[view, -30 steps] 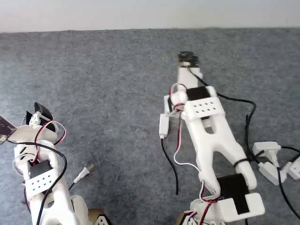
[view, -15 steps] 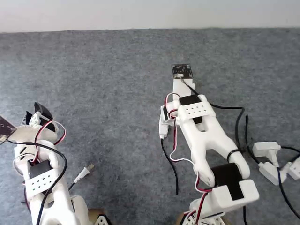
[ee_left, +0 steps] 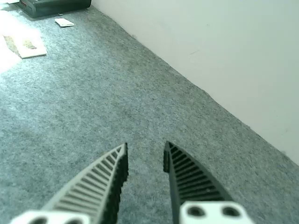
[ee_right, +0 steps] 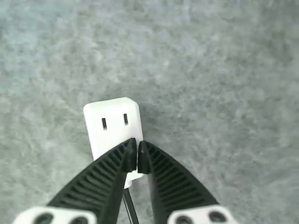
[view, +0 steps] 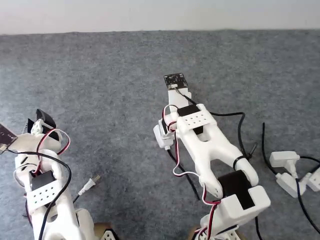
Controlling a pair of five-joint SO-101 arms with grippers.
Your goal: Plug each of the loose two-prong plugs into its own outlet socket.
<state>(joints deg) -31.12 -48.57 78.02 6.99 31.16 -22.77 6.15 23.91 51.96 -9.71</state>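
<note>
Grey carpet (view: 110,75). From right wrist: right gripper (ee_right: 136,154) shut over outlet socket (ee_right: 114,123), slots up, long axis straight out from gripper. From high: plug (view: 89,184) beside left arm (view: 42,190), prongs toward right arm (view: 210,150). Left gripper (ee_left: 145,156) spread.

No text, label, number or sign can be read anywhere. In the left wrist view, a pale sheet (ee_left: 25,45) on the carpet bears a brownish patch too blurred to make out, and the small card (ee_left: 64,22) beyond it looks blank. In the high view, the dark circuit board (view: 174,80) on one arm's wrist has markings too small to tell
</note>
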